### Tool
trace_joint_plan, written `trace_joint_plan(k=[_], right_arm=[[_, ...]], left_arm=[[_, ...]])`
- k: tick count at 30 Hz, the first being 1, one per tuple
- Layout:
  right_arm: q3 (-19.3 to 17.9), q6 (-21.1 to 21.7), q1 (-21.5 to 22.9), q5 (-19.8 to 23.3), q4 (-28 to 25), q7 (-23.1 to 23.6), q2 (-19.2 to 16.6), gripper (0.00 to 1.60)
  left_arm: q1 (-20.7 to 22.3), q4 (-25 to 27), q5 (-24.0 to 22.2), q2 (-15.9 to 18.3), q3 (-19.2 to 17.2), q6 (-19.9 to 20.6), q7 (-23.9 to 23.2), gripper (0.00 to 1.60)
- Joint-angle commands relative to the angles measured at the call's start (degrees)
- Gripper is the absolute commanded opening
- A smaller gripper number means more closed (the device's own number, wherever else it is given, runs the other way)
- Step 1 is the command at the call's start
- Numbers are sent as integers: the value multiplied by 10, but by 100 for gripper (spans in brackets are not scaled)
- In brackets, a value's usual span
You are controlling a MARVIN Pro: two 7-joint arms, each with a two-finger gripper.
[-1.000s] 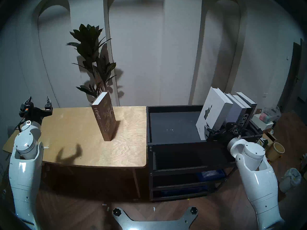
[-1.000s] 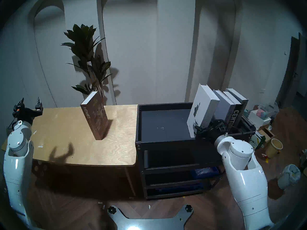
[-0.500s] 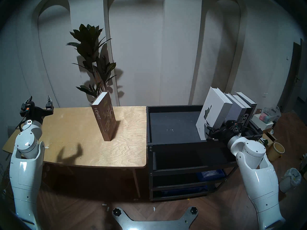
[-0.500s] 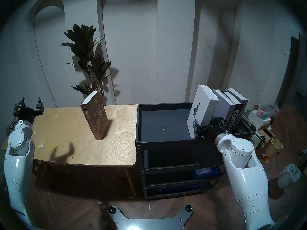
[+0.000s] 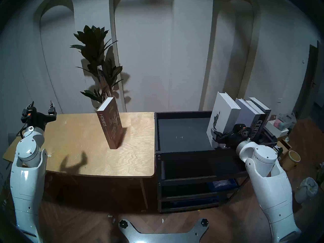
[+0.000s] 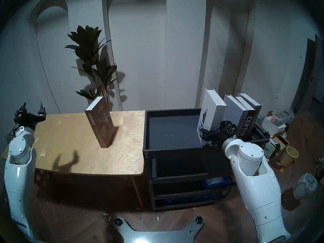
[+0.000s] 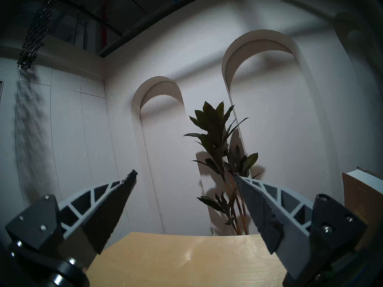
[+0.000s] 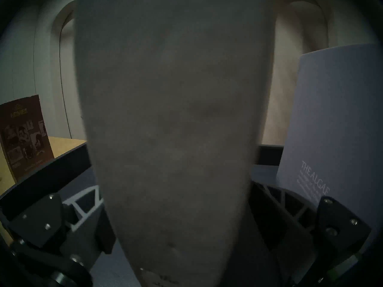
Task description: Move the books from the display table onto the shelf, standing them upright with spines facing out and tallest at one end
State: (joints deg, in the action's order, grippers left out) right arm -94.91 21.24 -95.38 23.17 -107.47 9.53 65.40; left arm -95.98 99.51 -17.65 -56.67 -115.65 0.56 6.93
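The plywood tabletop stands before a white arched wall. Left pincer is wide open, empty; right pincer is spread around the white book.

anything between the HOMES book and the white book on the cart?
Nothing stands between them. In the head views only bare display table and the shelf's empty top tray separate the HOMES book from the white book.
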Motion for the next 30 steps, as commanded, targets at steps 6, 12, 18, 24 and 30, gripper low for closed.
trace_joint_plan(k=[6,12,18,24,30], right_arm=[[-1,2,14,3,-32,-8,4,160],[-21,6,23,16,-67,-17,6,160],[-47,13,32,32,-100,-23,7,160],[-70,29,39,51,-126,-31,12,160],[-93,40,48,68,-150,-37,17,160]], left_arm=[[7,7,-4,6,-7,-8,-7,160],[9,5,-4,6,-7,-7,-9,160],[13,2,-5,7,-5,-6,-12,160],[20,-1,-4,7,1,-6,-14,160],[27,-5,-3,10,5,-6,-16,160]])
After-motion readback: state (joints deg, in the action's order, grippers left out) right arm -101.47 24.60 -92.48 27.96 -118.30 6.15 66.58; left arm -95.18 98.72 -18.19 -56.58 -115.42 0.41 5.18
